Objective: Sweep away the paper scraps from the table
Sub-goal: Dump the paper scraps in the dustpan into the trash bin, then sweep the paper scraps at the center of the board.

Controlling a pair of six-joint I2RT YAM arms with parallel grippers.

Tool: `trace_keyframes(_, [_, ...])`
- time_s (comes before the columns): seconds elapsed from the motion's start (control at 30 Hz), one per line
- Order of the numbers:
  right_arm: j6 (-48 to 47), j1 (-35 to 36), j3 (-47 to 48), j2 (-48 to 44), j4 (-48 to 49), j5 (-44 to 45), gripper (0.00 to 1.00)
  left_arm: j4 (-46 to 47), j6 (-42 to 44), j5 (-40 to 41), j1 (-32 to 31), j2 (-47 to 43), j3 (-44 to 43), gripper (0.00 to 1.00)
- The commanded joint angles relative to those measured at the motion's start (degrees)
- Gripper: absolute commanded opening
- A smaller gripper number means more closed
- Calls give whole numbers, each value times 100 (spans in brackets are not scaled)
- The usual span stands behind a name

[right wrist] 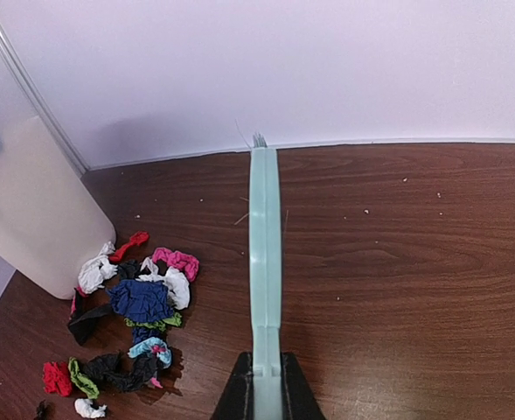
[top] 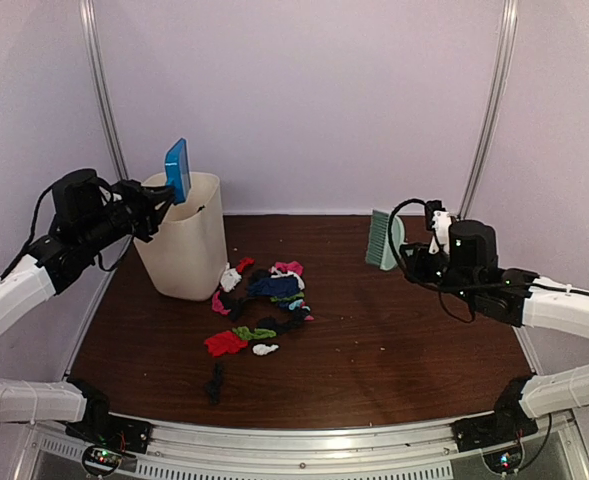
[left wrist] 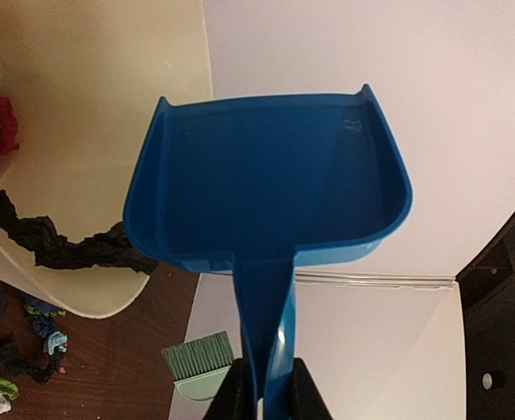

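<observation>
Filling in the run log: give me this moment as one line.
left hand: holds empty dustpan above bin | right hand: holds brush | paper scraps: piled on table

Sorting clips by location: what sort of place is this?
Probably a robot test booth: plain walls enclose one wood-grain table, arms mount at its metal rail, paper scraps lie beside a bin.

Left arm (top: 19, 290) is bent up and reaching forward, left pincer (top: 157, 208) held high and clamped tight on the dustpan (top: 178, 168) handle. Right arm (top: 564, 305) comes in from the right, lower down, right pincer (top: 426, 243) squeezed shut on the brush (top: 382, 240) handle.
</observation>
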State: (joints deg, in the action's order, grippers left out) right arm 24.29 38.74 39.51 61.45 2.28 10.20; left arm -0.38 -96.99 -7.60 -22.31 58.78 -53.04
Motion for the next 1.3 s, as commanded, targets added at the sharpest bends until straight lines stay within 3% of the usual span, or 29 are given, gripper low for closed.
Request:
trace_keyframes(0.0, [-74,-32,319,42,34,-404,0,396,229,360,51,-240,-186,0])
trace_keyframes(0.23, [139,-10,575,421,228,-1879,0,-458,1701,1334,51,-380,-530,0])
trace_keyframes(0.43, [318,410,891,1056,482,-2750,0,-456,2836,1014,35,-163,-759,0])
trace_keyframes(0.67, [805,829,1282,2230,850,-2787,0,-276,3833,1116,-293,-238,-748,0])
trace_keyframes(0.87, [1045,907,1509,3139,1074,-2382,0,-261,4132,1265,-545,-267,-656,0])
trace_keyframes(1.27, [1249,837,761,3102,856,-1272,0,-18,4299,1218,-590,-300,-354,0])
